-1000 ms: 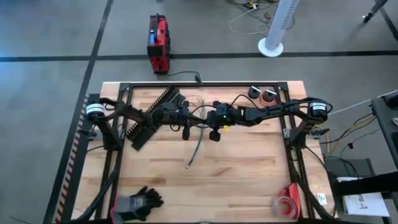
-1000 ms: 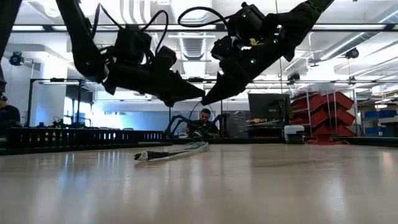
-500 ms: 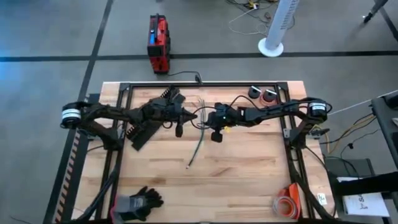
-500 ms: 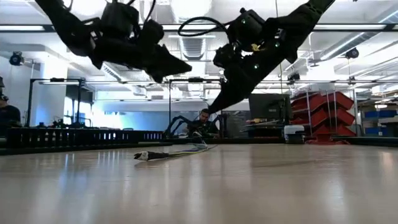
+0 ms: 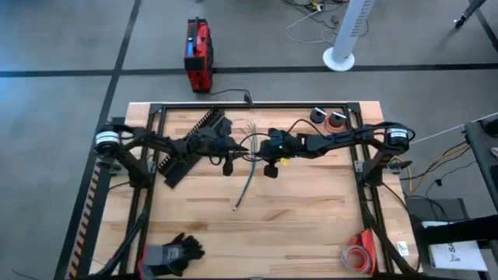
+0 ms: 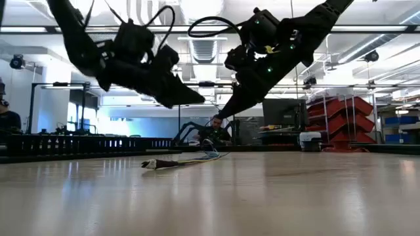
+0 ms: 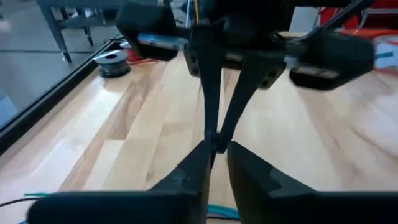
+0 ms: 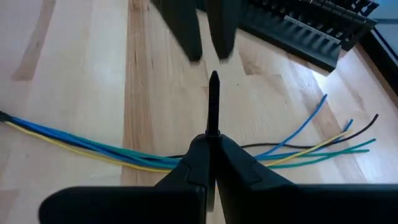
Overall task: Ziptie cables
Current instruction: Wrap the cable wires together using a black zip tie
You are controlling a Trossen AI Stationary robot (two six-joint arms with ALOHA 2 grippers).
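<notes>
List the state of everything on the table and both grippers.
cables: flat on the table, loose, one end fanned, not tied
zip tie: held by one end, free tip pointing at the left gripper, not looped
right gripper: shut on the zip tie, above the cables
left gripper: open, narrow gap, facing the zip tie tip
slotted strip: flat on the table, partly under the left arm
gloves: lying at the table edge, untouched

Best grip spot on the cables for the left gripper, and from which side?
Judging by pose: take the cables at the bunched middle, straight down from above, jaws across the run. They lie flat, fanned at the far end. Left gripper hovers beside the right gripper.
</notes>
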